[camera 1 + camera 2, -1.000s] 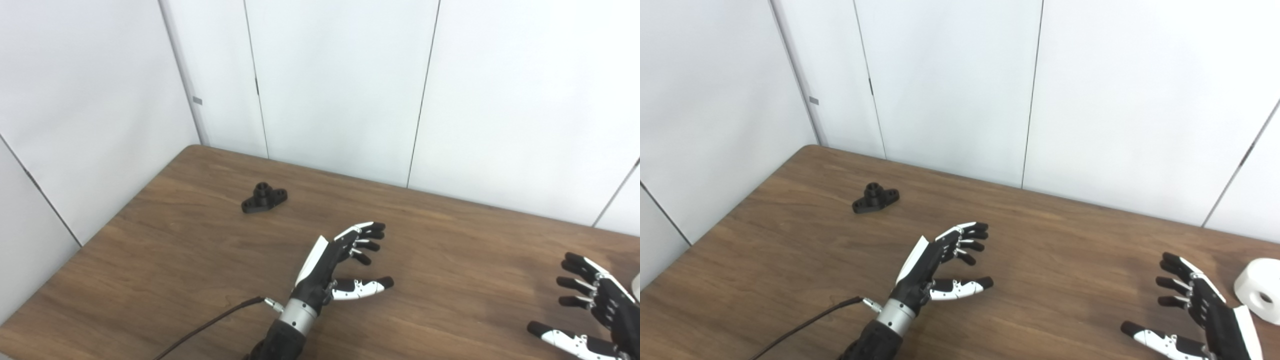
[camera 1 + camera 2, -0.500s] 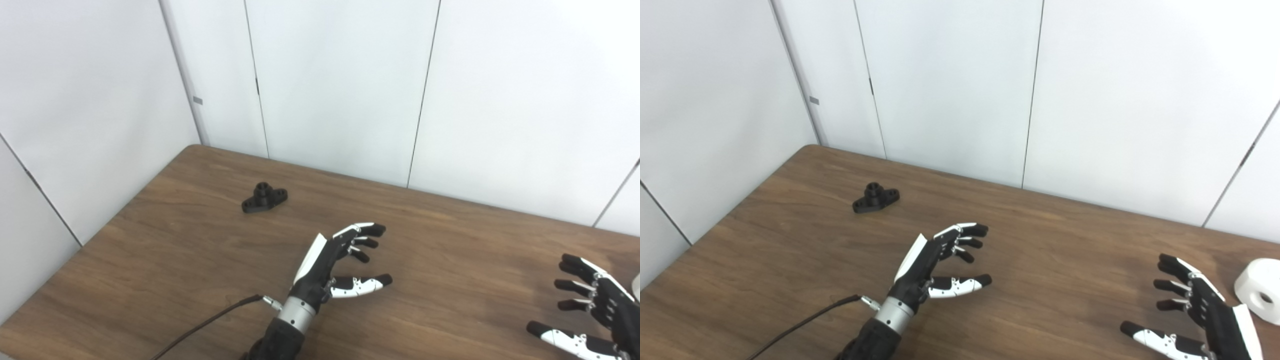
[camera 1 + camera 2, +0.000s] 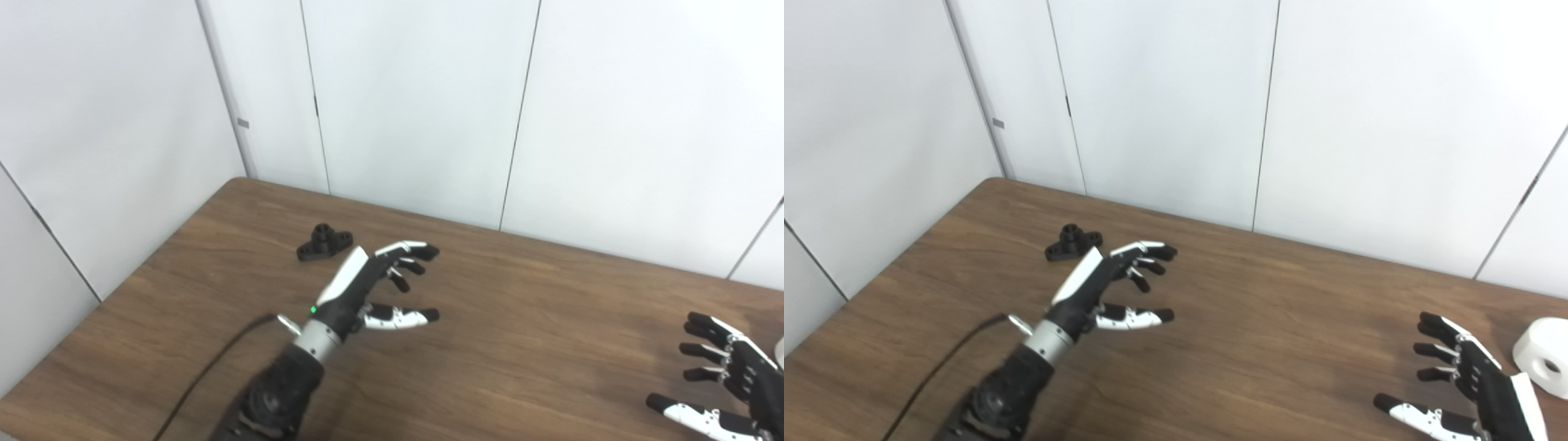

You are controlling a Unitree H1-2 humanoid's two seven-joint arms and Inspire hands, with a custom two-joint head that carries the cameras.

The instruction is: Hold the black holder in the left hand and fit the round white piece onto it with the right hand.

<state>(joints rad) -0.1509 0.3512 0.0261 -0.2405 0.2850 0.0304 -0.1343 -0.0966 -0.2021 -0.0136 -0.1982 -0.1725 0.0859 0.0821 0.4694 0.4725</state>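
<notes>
In the left eye view we see our left hand (image 3: 361,288) over the tabletop (image 3: 520,318), fingers (image 3: 407,250) spread apart and holding nothing, just right of and nearer than the black holder (image 3: 324,242), which lies on the wood at far left. Our right hand (image 3: 735,380) sits at the near right, fingers apart and empty. In the right eye view the round white piece (image 3: 1543,357) rests on the tabletop just right of that right hand, not touching it.

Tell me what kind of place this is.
Probably a robot test booth or lab: a bare wooden table boxed in by plain white wall panels, with only a black holder and a round white piece on it.
</notes>
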